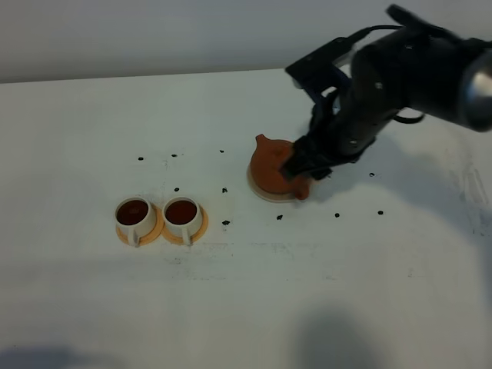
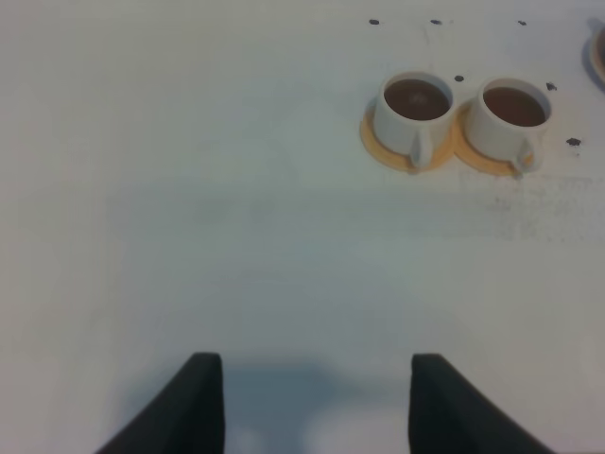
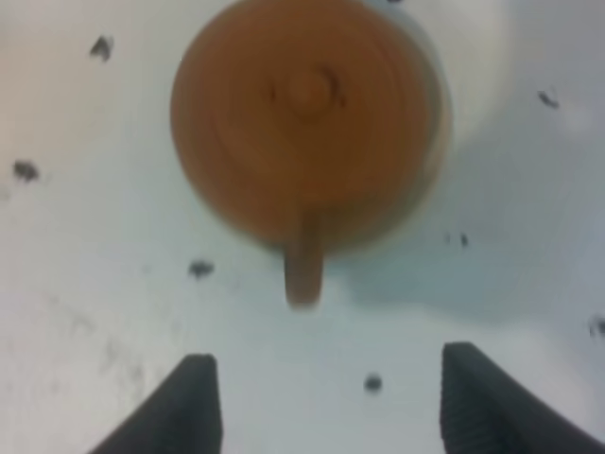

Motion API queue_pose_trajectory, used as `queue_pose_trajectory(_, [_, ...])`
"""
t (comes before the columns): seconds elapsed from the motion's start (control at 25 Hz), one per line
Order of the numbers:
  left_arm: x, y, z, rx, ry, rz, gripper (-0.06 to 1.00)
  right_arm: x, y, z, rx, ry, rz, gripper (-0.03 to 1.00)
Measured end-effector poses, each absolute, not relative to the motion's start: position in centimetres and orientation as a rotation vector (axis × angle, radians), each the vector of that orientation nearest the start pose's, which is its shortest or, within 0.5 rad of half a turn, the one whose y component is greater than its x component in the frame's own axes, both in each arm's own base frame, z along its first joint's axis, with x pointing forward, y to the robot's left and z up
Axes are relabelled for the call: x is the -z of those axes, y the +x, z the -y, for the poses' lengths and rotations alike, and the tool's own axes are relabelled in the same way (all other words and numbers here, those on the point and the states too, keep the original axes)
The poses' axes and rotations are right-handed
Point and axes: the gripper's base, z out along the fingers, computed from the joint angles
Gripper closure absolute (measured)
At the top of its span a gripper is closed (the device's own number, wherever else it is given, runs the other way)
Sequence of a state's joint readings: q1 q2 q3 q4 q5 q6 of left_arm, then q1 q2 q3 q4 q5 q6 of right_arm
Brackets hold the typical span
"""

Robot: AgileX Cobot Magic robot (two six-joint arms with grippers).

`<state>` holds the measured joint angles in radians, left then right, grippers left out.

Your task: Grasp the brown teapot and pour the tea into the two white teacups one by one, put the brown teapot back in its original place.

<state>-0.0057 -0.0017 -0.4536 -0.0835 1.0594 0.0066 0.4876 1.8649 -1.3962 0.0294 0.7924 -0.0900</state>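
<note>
Right claw point(image 3: 321, 402): released, jaws spread wide, nothing between them, hanging just above and behind the brown teapot point(image 1: 274, 166). Teapot handle point(image 3: 303, 270) in line with the gap between the fingers point(image 3: 194, 402), clear of both. Right arm point(image 1: 400, 77) reaching in from the far right corner of the counter point(image 1: 246, 307), hiding part of the pot's handle side in the high view.

Brown teapot: upright, lid on, seated on the beige coaster point(image 1: 265, 194), a pale rim of the coaster peeping out around its base. Spout point(image 1: 261, 140) aimed toward the far edge of the counter. Placed a little right of the counter's middle, well apart from the cups. Blurred in the right wrist view.

Left claw point(image 2: 317, 407): released too, jaws apart, empty, high over bare counter near the left side, cups ahead of it.

Two white teacups, left cup point(image 1: 133, 215) and right cup point(image 1: 183, 214): side by side left of centre, each on its own orange saucer point(image 1: 153, 233), saucers touching or nearly so. Both filled with dark brown tea, handles turned toward the near edge.

Small black specks point(image 1: 226, 223) scattered across the counter between cups and teapot and beyond.
</note>
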Motion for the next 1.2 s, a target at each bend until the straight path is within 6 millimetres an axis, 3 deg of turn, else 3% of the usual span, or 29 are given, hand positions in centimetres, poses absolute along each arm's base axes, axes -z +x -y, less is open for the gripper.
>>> queue_pose_trajectory(0.16, [-26.5,0.0,0.7,0.100,0.014,-2.086,0.50,-24.5,31.3,-16.0,-0.138,-0.696,-2.634,0.46])
queue_pose_trajectory(0.32, [-26.5,0.0,0.7,0.100,0.014,-2.086,0.50,-27.9,27.2,-13.2,-0.136,-0.589,-2.574,0.47])
queue_pose_trajectory(0.4, [-26.5,0.0,0.7,0.100,0.014,-2.086,0.50,-29.9,24.8,-11.6,-0.124,-0.540,-2.536,0.48])
queue_pose_trajectory(0.64, [-26.5,0.0,0.7,0.100,0.014,-2.086,0.50,-33.1,16.9,-7.0,-0.063,-0.442,-2.485,0.52])
queue_pose_trajectory(0.92, [-26.5,0.0,0.7,0.100,0.014,-2.086,0.50,-33.9,8.8,-3.1,-0.130,-0.358,-2.356,0.56])
queue_pose_trajectory(1.2, [-26.5,0.0,0.7,0.101,0.013,-2.086,0.50,-31.6,4.6,-1.4,-0.202,-0.339,-2.276,0.57])
